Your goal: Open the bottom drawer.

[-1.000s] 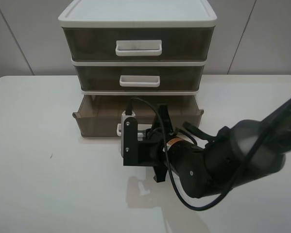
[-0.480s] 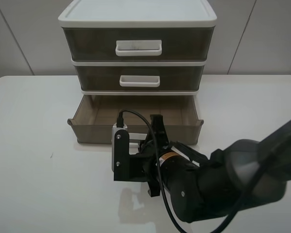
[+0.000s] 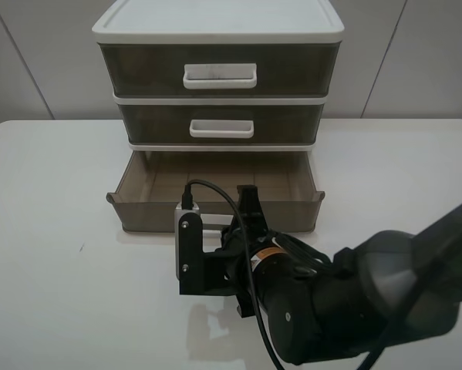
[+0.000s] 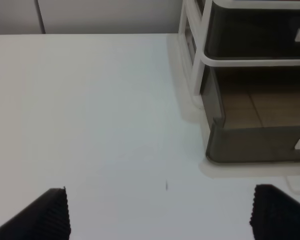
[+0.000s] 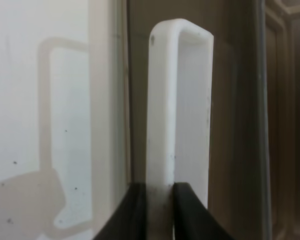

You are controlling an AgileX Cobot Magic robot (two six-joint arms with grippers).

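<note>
the right claw (image 5: pixel 161 200) is clenched on the white loop handle (image 5: pixel 162 100) of the bottom drawer (image 3: pixel 142 210), which juts well out beneath the white-framed unit (image 3: pixel 215 31); looks about done, only letting go left.

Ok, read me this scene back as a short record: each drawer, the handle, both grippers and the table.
bottom drawer: pulled well out of the unit, no contents visible
handle: white loop on the bottom drawer's front, pinched by the right gripper
right gripper: shut on the handle, at the drawer front
left gripper: open, holding nothing, over bare table beside the unit
middle drawer: closed
top drawer: closed
table: white, carries the drawer unit
</note>
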